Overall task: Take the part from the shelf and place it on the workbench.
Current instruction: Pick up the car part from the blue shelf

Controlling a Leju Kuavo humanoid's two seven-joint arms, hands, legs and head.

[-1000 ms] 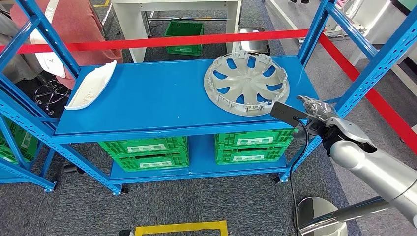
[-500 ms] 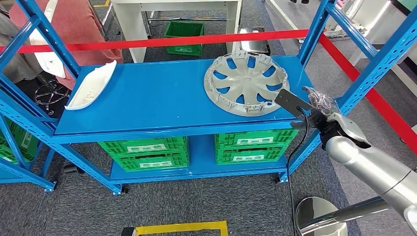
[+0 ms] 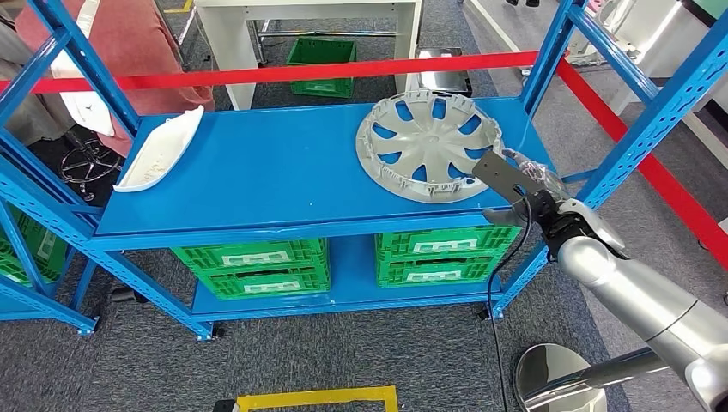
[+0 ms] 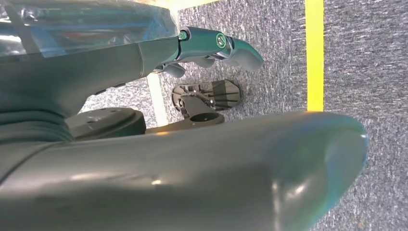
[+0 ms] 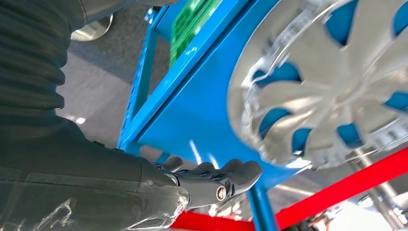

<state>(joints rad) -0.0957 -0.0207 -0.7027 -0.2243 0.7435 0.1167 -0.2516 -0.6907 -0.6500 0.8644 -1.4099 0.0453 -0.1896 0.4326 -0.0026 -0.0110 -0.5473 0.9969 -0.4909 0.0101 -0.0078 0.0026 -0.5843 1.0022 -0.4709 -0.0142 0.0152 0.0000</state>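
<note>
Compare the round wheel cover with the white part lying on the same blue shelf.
The wheel cover is round and silver-grey with cut-out openings; the white part is long, narrow and solid. The wheel cover sits at the shelf's right end beside the right robot hand; the white part lies at the left end, overhanging the edge. Both rest on the blue shelf, ungripped.

Silver-grey plastic hubcap (image 3: 429, 146) with a dull sheen — on a smooth, glossy blue-painted metal shelf (image 3: 283, 172).
</note>
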